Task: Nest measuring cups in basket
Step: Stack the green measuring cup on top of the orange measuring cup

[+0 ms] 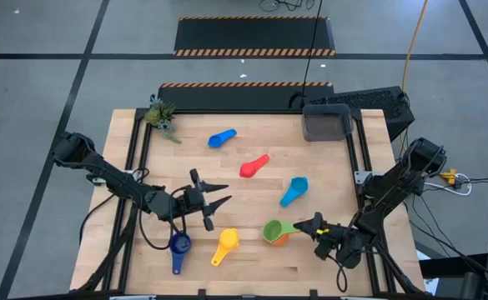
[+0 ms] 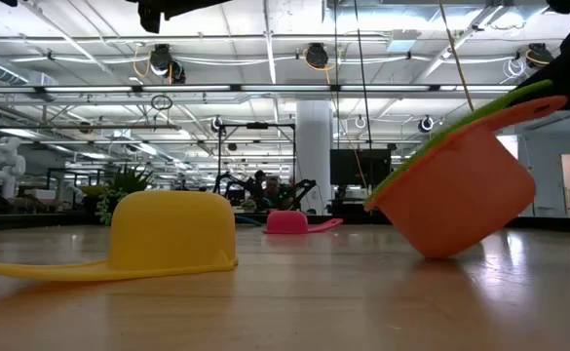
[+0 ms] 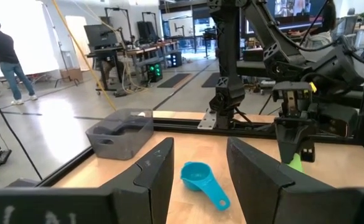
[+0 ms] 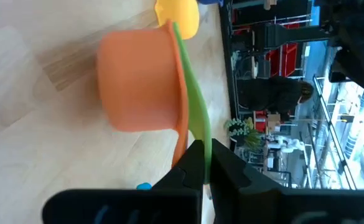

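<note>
A green cup (image 1: 273, 228) sits nested inside an orange cup (image 2: 460, 185) at the near right, with my right gripper (image 1: 306, 225) shut on the green cup's handle. My left gripper (image 1: 221, 199) hovers open at the table's middle left, level, with nothing between its fingers. A light blue cup (image 3: 201, 180) lies beyond it. The blue cup (image 1: 221, 137), red cup (image 1: 254, 166), navy cup (image 1: 179, 247) and yellow cup (image 1: 225, 246) lie loose on the table. The yellow cup (image 2: 172, 229) rests rim down. The dark grey basket (image 1: 327, 122) stands at the far right. My right gripper pinches only the green handle (image 4: 182, 144) between its two fingers, near its free end. The fingers come from the table's right, slanting a little down, along the handles. The nested pair is tilted, the orange cup's lower bottom edge (image 2: 438, 252) on the table.
A small green plant (image 1: 160, 117) sits at the far left corner. A black mesh chair stands behind the basket. Dark rails (image 1: 362, 154) run along the table's left and right sides. People show in the room beyond.
</note>
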Controlling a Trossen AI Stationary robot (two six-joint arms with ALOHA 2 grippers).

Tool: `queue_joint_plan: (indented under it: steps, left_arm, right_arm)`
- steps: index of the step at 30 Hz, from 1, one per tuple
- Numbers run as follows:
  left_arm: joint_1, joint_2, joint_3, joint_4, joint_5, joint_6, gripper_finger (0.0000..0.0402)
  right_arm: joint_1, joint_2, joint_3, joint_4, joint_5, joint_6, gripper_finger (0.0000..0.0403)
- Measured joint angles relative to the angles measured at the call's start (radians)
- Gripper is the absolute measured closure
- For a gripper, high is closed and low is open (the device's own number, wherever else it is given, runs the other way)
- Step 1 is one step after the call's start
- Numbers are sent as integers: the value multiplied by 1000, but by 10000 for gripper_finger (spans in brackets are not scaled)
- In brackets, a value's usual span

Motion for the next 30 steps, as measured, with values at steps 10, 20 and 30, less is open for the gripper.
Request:
queue_joint_plan:
  steps: [10,20,30]
  left_arm:
    - [0,0,0,-1,0,4,250]
    - [0,0,0,-1,-1,4,250]
    - [0,0,0,-1,-1,4,250]
  right_arm:
    - [0,40,0,-2,-4,46,383]
    - [3,40,0,-4,-63,54,342]
    - [5,40,0,-4,-129,84,302]
